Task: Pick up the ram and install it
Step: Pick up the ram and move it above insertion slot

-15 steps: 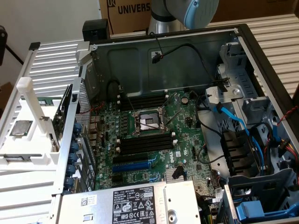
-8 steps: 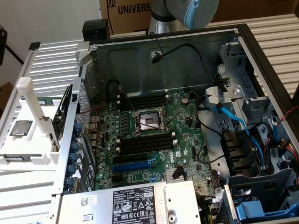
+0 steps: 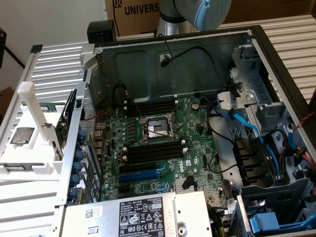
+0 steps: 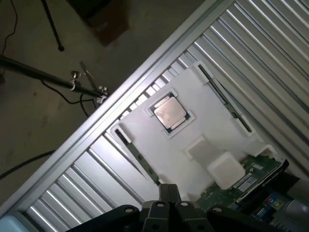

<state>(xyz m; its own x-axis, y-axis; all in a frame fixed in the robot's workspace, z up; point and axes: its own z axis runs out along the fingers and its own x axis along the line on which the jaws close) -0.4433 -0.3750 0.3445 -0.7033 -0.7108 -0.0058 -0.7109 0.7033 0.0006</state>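
End effector (image 4: 169, 189) up high over the table's (image 4: 263, 46) ribbed metal top, dark fingers (image 4: 163, 193) pressed tight together and gripping nothing. The ram (image 4: 224, 99) sat below it, a long thin stick standing on edge in a groove along one long side of the white holder (image 4: 203, 128). It was well apart from the fingers and untouched. A second thin strip (image 4: 137, 157) ran along the opposite side; what it was, I couldn't tell. Between the two lay a square processor chip (image 4: 169, 112), flat in its recess, and a chunky white post (image 4: 224, 171) rose from the holder beside it. Just past the post, a green card (image 4: 239, 186) crowded the holder's edge.

Over in the open computer case (image 3: 266, 54) lay the motherboard (image 3: 190, 143), with long black slots (image 3: 153, 150) on either side of the processor socket (image 3: 155, 129) and a blue slot (image 3: 140, 175) lower down. Blue cables (image 3: 247, 129) and black leads looped about at the exterior view's right, and the power supply (image 3: 143, 215) boxed in the near side. The arm (image 3: 197, 12) loomed over the case's far wall.
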